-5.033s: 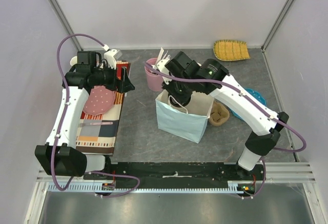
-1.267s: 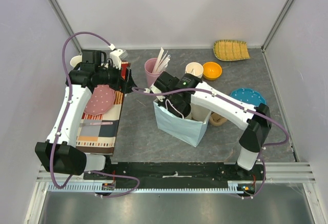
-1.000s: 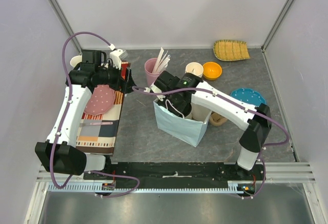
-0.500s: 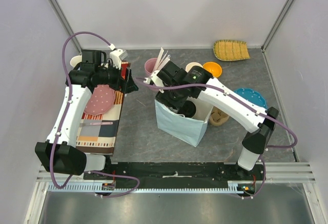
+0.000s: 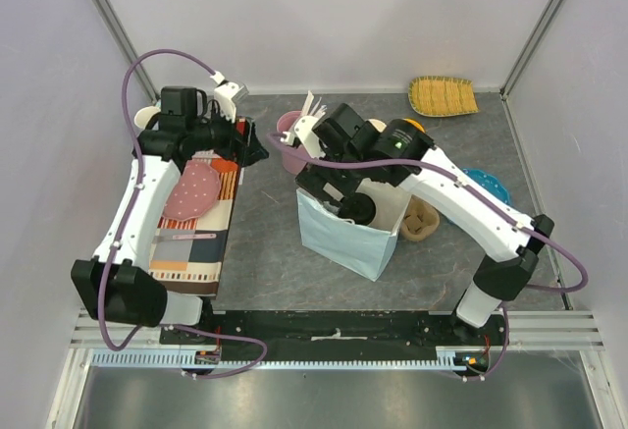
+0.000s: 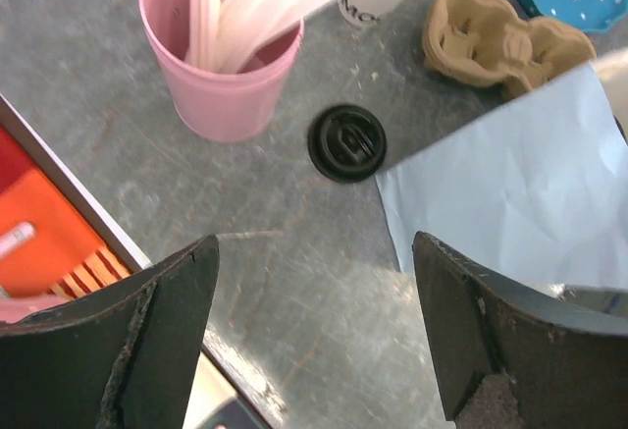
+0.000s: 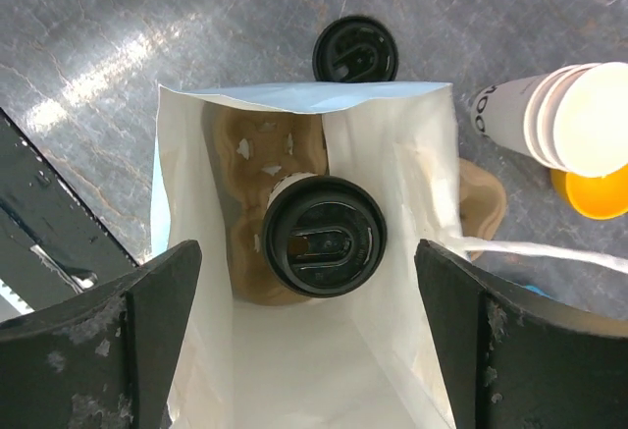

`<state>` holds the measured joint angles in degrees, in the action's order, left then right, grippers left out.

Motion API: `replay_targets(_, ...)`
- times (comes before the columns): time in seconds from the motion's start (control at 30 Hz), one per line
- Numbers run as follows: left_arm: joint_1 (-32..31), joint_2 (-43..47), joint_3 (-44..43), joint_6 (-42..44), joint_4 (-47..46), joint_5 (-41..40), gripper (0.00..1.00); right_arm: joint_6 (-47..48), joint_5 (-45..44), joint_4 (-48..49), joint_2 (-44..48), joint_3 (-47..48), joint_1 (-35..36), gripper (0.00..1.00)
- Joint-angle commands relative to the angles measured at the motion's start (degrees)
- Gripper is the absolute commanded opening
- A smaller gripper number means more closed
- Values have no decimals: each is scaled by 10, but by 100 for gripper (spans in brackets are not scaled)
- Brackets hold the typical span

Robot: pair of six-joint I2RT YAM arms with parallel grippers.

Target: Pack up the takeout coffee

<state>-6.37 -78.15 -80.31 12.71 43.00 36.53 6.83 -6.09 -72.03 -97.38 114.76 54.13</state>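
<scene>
The takeout coffee (image 7: pixel 324 236), a white paper cup with a black lid, stands upright in a brown cardboard carrier (image 7: pixel 245 154) inside the pale blue paper bag (image 7: pixel 294 91). My right gripper (image 7: pixel 309 350) hangs open above the bag's mouth, its fingers wide on either side and apart from the cup. From above, the lid of the takeout coffee (image 5: pixel 358 211) shows inside the bag (image 5: pixel 343 238), below the right gripper (image 5: pixel 339 188). My left gripper (image 6: pixel 314 341) is open and empty over bare table left of the bag (image 6: pixel 530 184); in the top view the left gripper (image 5: pixel 250 151) sits beside the striped mat.
A loose black lid (image 7: pixel 356 49) lies on the table behind the bag, near a pink cup of sticks (image 6: pixel 231 66). A stack of white cups (image 7: pixel 569 120), an orange bowl (image 7: pixel 594 193), a second brown carrier (image 5: pixel 422 218) and a blue plate (image 5: pixel 491 184) crowd the right. A pink plate (image 5: pixel 191 193) rests on the mat.
My right gripper has opened and risen out of the bag, leaving the coffee standing in the carrier. The left arm has shifted slightly toward the back.
</scene>
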Motion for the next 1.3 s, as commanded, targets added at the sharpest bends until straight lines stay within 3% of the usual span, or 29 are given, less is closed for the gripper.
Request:
replay_targets(0.0,-14,-42,-23,14,-142,-10,84,9,-22,49,55,21,-2,98)
replay_targets(0.13,-47,-99,-42,-2,-237,-46,74,20,-22,116,97,-9,-2,98)
replay_targets(0.37,-87,-221,-132,12,-268,-38,60,30,-16,185,165,-63,-1,98)
replay_targets(0.67,-88,-325,-250,-1,-269,-125,59,25,2,214,214,-102,-2,98)
replay_targets(0.93,-98,-397,-311,11,-252,-104,48,7,-8,221,214,-96,-2,98)
replay_targets(1.27,-99,-416,-320,13,-239,-74,48,21,-15,218,211,-99,-2,98)
